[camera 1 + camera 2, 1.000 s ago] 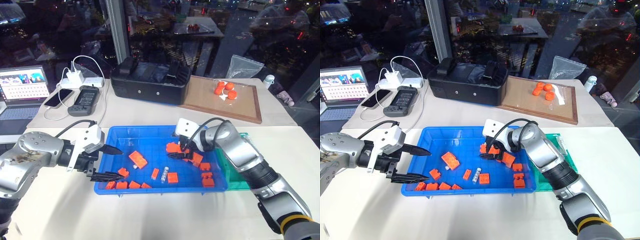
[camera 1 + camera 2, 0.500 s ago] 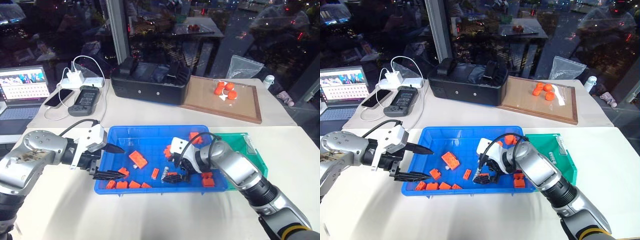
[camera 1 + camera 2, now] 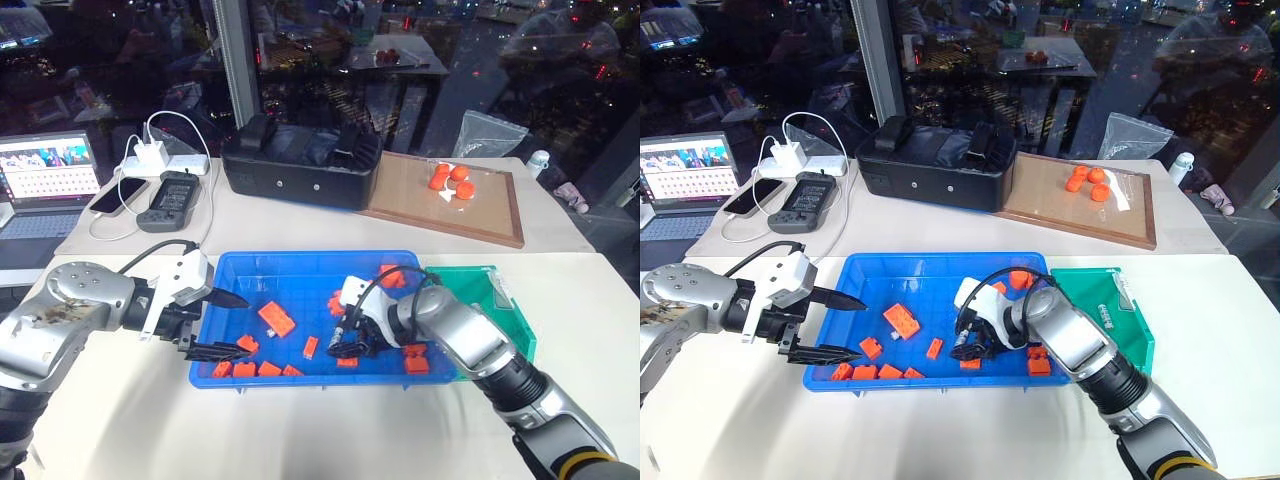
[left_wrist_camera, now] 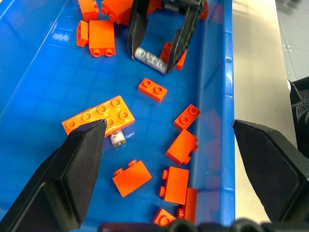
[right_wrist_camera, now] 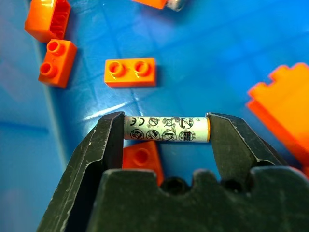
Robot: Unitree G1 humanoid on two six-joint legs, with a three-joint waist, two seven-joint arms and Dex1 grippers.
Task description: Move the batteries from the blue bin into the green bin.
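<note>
Hovering at the blue bin's (image 3: pixel 300 262) left rim, the left gripper (image 3: pixel 222 323) gapes, holding nothing. Mid-tray among orange bricks (image 3: pixel 276 318), the right gripper (image 5: pixel 166 140) pinches a battery (image 5: pixel 166 129) endwise; its label shows a CE mark and round warning symbols. The green bin (image 3: pixel 502 312) adjoins rightward.

A CE mark leads a row of small round printed symbols, too fine to read, along the white battery (image 5: pixel 166 129) pinched endwise in the right gripper.
</note>
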